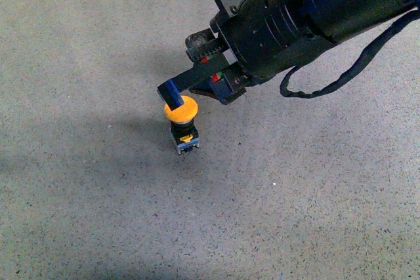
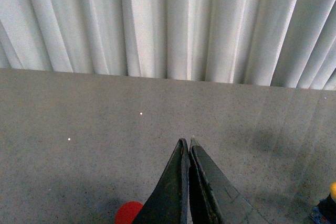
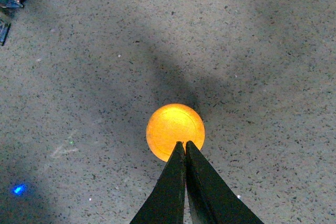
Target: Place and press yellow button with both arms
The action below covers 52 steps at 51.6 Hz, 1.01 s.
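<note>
Grey speckled bench (image 1: 79, 214), with a pleated curtain (image 2: 168, 24) beyond. The right arm (image 1: 308, 11) enters from two o'clock. Its right end effector (image 1: 172, 96) is clenched and empty, tips at the cap of the upright yellow button (image 1: 182, 112) mid-bench. The left end effector (image 2: 187, 142) is clenched and empty, near a small red round object (image 2: 128, 213).

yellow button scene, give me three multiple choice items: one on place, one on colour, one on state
1. Where is the right gripper tip?
A) at the yellow button cap
B) down beside its base
C) far from the button

2. What colour is the cap?
A) green
B) yellow-orange
C) white

3. How are the left gripper jaws?
A) wide open
B) gripping the button
C) shut, empty

Answers:
1 A: the front and right wrist views show the tip at the cap.
2 B: both those views show it yellow-orange.
3 C: the left wrist view shows the jaws pressed together with nothing between them.
</note>
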Tool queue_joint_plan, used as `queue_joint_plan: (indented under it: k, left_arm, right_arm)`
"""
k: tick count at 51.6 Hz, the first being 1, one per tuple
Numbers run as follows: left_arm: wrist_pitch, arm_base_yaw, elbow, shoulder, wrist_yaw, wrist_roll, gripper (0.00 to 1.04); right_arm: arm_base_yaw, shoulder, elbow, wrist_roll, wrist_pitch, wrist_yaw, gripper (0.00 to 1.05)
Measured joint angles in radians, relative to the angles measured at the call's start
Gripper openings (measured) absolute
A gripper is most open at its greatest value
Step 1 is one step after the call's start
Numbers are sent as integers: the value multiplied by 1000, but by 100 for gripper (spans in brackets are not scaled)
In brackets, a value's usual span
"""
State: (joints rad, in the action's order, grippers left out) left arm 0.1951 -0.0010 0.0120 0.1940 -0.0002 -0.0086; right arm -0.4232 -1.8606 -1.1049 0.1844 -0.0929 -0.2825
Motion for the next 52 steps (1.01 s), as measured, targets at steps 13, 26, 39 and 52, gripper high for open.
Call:
queue_joint_plan:
  k: [13, 26, 39, 52]
  left_arm:
    - [-188, 0, 0, -166, 1, 0, 1]
    - [-196, 1, 0, -177, 0, 1, 1]
    - [-195, 1, 0, -177, 0, 0, 1]
    - [-195, 1, 0, -177, 0, 0, 1]
  right_arm:
    - [-12, -28, -17, 0, -7, -3, 1]
    - [-22, -48, -27, 0, -13, -2, 1]
    - [-21, -84, -42, -9, -31, 1, 1]
    - [-16, -114, -70, -56, -66, -6, 1]
